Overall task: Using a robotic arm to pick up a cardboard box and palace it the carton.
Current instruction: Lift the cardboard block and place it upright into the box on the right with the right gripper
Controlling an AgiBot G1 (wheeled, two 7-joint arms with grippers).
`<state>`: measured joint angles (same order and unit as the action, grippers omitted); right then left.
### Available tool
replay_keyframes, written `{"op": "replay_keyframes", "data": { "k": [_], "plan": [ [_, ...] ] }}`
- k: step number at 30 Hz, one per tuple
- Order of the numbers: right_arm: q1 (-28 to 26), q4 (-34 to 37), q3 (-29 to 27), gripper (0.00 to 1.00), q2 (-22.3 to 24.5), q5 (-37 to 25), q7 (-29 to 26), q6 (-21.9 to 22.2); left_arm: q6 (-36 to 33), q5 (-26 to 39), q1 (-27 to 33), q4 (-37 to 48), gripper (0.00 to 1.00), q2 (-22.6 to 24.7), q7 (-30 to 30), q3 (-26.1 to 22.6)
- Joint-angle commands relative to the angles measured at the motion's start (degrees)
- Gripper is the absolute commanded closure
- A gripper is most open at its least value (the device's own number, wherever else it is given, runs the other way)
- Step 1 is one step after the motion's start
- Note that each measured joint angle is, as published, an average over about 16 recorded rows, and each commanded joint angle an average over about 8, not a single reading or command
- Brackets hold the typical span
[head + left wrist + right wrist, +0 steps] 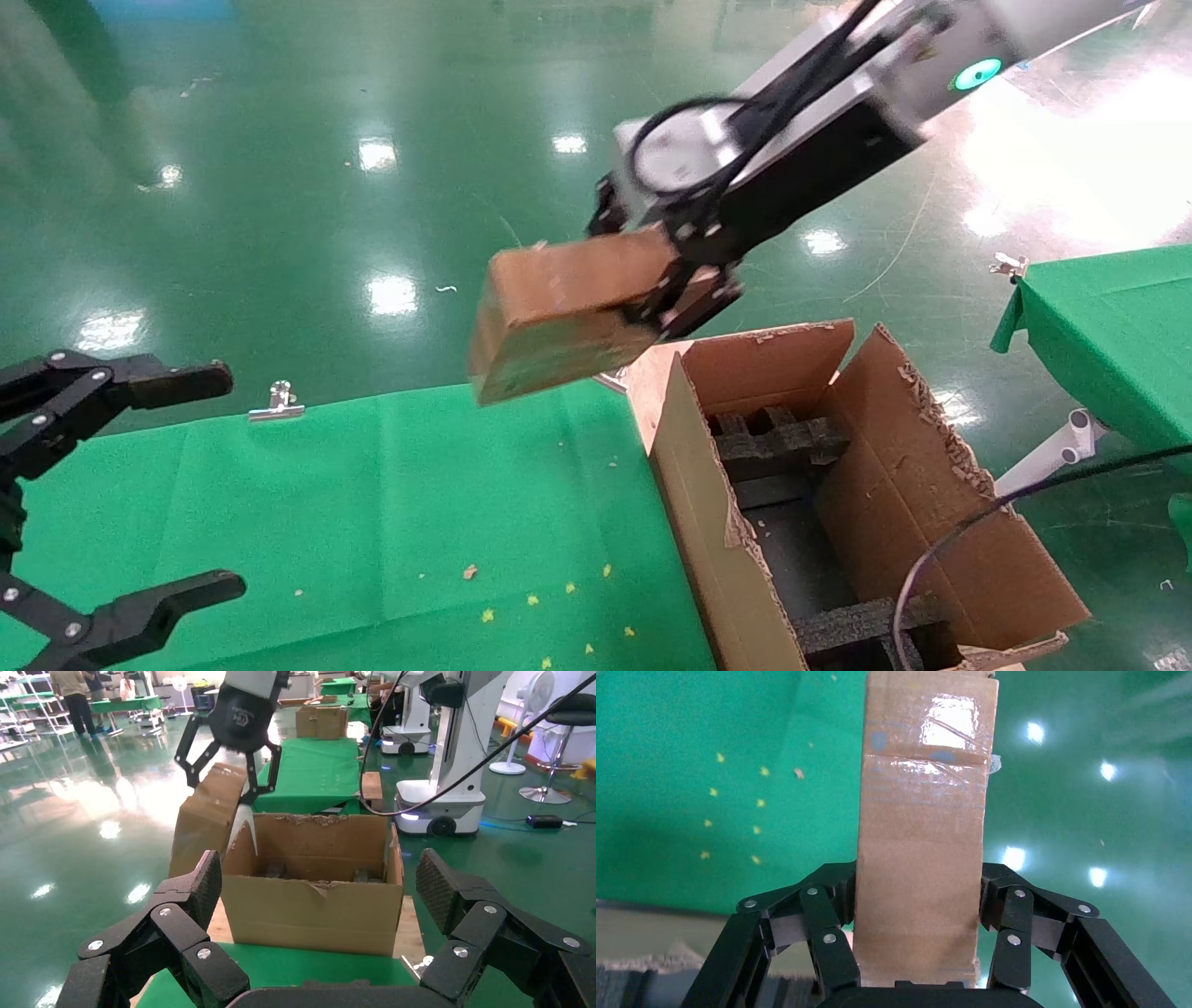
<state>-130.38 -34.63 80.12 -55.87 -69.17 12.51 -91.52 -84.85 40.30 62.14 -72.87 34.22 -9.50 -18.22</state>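
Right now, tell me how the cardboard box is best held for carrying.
As the right hand has it: fingers clamped across the narrow width at one end of the cardboard box, coming in endwise. Its slim, flat shape fits between them.

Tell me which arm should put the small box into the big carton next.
The right. Its gripper already clamps the small box in the air, just beside the big carton's open top. The left gripper hangs open and empty over the green cloth, farther from the carton.
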Motion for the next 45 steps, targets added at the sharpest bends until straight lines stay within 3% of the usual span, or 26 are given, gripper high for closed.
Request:
{"op": "replay_keyframes", "data": {
  "k": [1,8,23,29,36,45],
  "plan": [
    [-0.9,0.8,1.2,1.0,0.6,0.8,0.6,0.0,0.0,0.0,0.0,0.0,0.0,0.0,0.0,0.0],
    [-6.0,0.3,8.9,1.0,5.8,0.4,-0.8,-0.3,0.0,0.0,0.0,0.0,0.0,0.0,0.0,0.0],
    [-15.7,-3.6,31.2,1.0,16.8,3.6,-6.8,0.2,0.0,0.0,0.0,0.0,0.0,0.0,0.0,0.0],
    [-13.1,1.4,34.8,1.0,20.3,7.3,-10.2,1.9,0.0,0.0,0.0,0.0,0.0,0.0,0.0,-0.1],
    [-7.0,8.4,33.9,1.0,26.3,14.3,-18.2,5.4,0.0,0.0,0.0,0.0,0.0,0.0,0.0,-0.1],
    [-1.7,9.4,33.1,1.0,33.0,19.6,-23.7,8.2,0.0,-0.1,0.0,0.0,0.0,0.0,0.0,-0.1]
  ]
}}
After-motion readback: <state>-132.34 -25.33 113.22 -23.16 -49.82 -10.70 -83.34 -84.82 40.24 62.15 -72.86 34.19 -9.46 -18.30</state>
